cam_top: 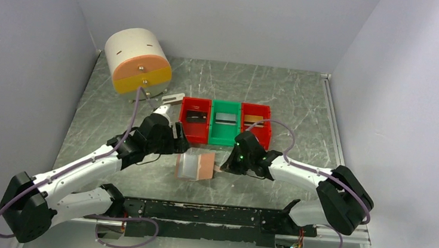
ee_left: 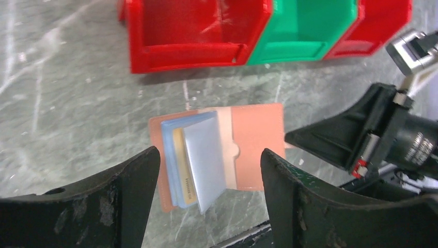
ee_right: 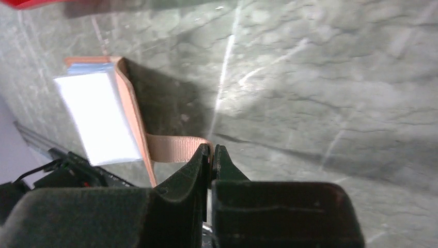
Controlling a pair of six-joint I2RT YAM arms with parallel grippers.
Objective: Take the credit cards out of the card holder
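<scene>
We cannot read any text, number or brand here. In the left wrist view we see a line of tiny dark print running along the edge of the yellow card that sits in the card holder, but it is too small for us to make out. We also see faint white lettering on the black housing of the right arm, at the right of that view, too blurred to read.
</scene>
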